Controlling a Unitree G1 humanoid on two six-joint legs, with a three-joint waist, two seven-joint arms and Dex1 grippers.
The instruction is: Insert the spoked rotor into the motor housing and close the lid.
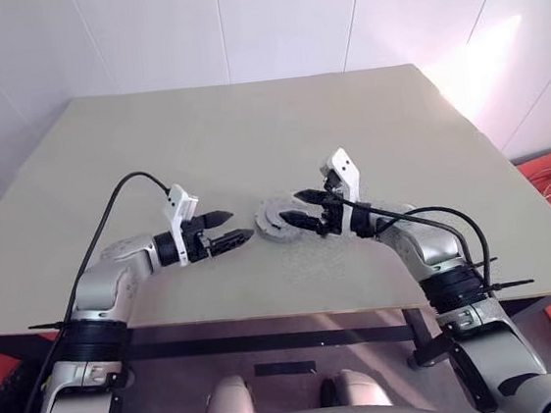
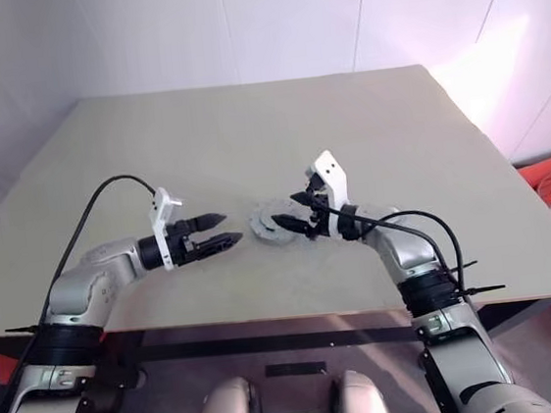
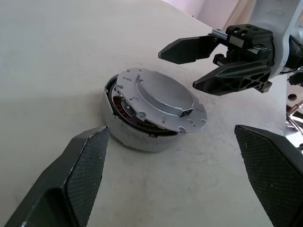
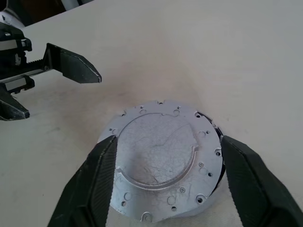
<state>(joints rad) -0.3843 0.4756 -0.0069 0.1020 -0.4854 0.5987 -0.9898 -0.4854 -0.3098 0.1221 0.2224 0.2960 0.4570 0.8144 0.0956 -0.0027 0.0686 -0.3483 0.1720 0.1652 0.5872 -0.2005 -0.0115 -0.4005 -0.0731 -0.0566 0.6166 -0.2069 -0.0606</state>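
One motor housing [image 3: 124,133] sat on the table [image 1: 248,130], near the front edge and about midway between the left and right edges, and one lid [image 3: 161,98] lay on top of it, plain silver face up. From the head camera the pair read as a single grey lump between the two arms. The left wrist view gave more: the lid was tilted and slid off-centre, so a crescent of the coppery windings peeked out under its raised edge (not seated flush, then). The right wrist view looked straight down on the lid's raised central plate and its ring of small holes, with a dark sliver of the housing's interior showing at one side.

Two grippers were in play. The left gripper [image 1: 227,228] hovered just beside the housing on the robot's left, its fingers spread apart and holding nothing, clear of the metal. The right gripper [image 1: 291,212] came in from the other side, its fingers also parted; in its own wrist view they straddled the lid, one finger [image 4: 97,179] on each flank, and whether they touched the rim could not be told.
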